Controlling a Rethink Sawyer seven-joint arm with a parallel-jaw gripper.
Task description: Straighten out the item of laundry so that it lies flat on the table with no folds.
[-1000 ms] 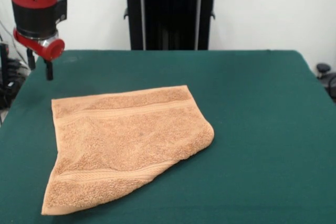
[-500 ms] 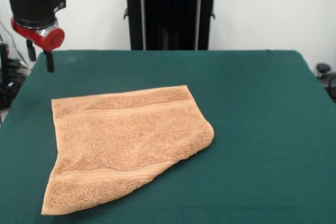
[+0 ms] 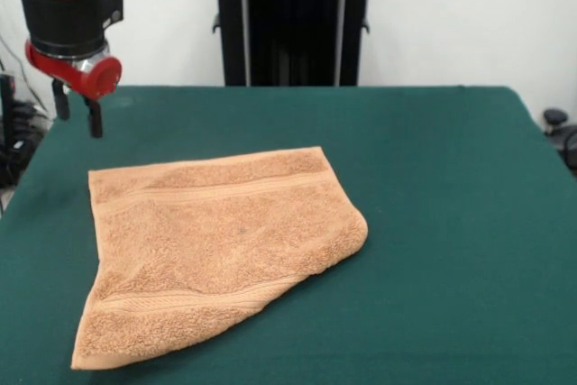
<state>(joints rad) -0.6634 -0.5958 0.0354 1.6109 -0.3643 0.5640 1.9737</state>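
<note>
Orange towel (image 3: pixel 216 254) lies on green table (image 3: pixel 451 223), left of centre, right-hand part folded under — not flat. Gripper (image 3: pixel 77 111) hangs above table's far-left corner, clear of towel, fingers parted w/ nothing between them. Black pedestal (image 3: pixel 293 29) stands behind table — white wall beyond.

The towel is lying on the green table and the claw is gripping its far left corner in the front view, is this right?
Not quite. In the front view the towel does lie on the green table, but the claw grips nothing: it hangs in the air above the table, apart from the towel's far left corner.
</note>
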